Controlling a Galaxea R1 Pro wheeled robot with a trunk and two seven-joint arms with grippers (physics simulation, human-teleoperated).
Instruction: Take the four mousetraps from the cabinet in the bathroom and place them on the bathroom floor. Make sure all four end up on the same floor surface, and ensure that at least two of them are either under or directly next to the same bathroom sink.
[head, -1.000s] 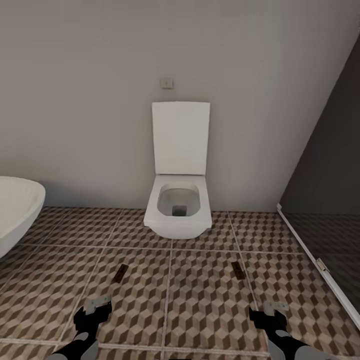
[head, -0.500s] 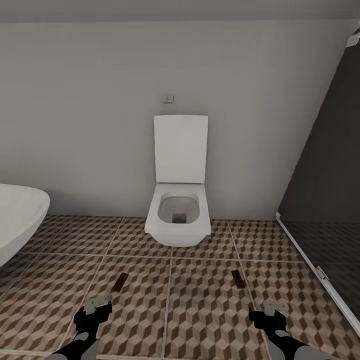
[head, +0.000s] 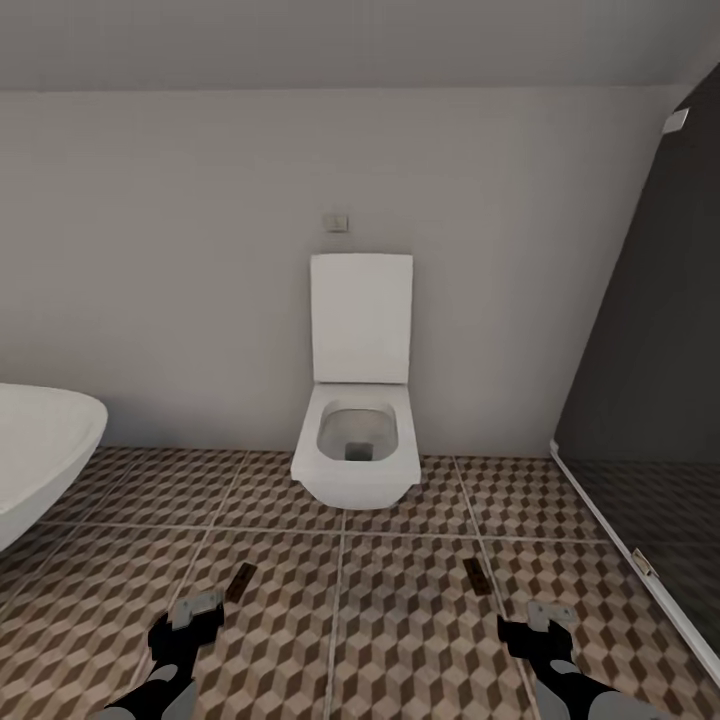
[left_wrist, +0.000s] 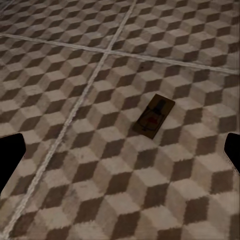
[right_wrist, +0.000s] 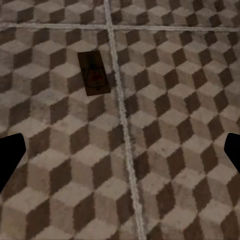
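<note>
Open bathroom floor (head: 400, 640) lay ahead of both claws — flat tile, nothing standing on it in the near field. Two mousetraps lay flat on the tiles: the left mousetrap (head: 240, 582) just ahead of the left claw (head: 192, 612), the right mousetrap (head: 476, 575) ahead of the right claw (head: 545, 618); low obstacles only. The toilet (head: 357, 450) blocked the centre at the far wall. A white basin (head: 40, 455) overhung the left edge — a dark glass partition (head: 650, 400) closed the right side.

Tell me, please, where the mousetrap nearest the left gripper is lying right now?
In the head view, that mousetrap lies flat on the tiled floor, just ahead of the left gripper, left of the toilet.
</note>
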